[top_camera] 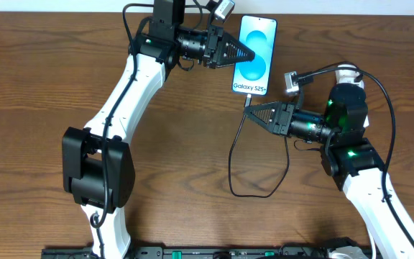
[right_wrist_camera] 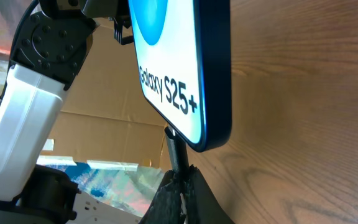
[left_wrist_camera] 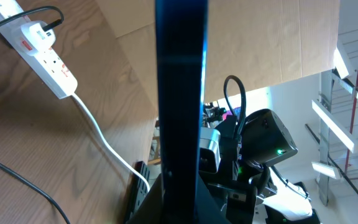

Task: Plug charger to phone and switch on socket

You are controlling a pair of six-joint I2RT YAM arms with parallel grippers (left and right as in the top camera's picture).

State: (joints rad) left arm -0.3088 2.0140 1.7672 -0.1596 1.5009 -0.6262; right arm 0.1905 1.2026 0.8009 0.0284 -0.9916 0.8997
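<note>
The phone (top_camera: 257, 43) is held up above the back of the table, screen lit blue, "Galaxy S25+" at its near short end. My left gripper (top_camera: 249, 54) is shut on its long left edge; in the left wrist view the phone (left_wrist_camera: 180, 93) is a dark bar rising from the gripper (left_wrist_camera: 180, 190). My right gripper (top_camera: 253, 110) is shut on the charger's black plug (right_wrist_camera: 176, 149). The plug's tip meets the phone's (right_wrist_camera: 185, 68) near short edge; how deep it sits is unclear. The black cable (top_camera: 233, 165) loops toward me. The socket (left_wrist_camera: 45, 50) shows best in the left wrist view.
A white cord (left_wrist_camera: 104, 140) runs from the socket across the wood toward a black rail. A white adapter with a black lead (left_wrist_camera: 39, 31) is plugged into the strip. The right arm's base (top_camera: 347, 144) stands right of the phone. Cardboard stands at the table's sides.
</note>
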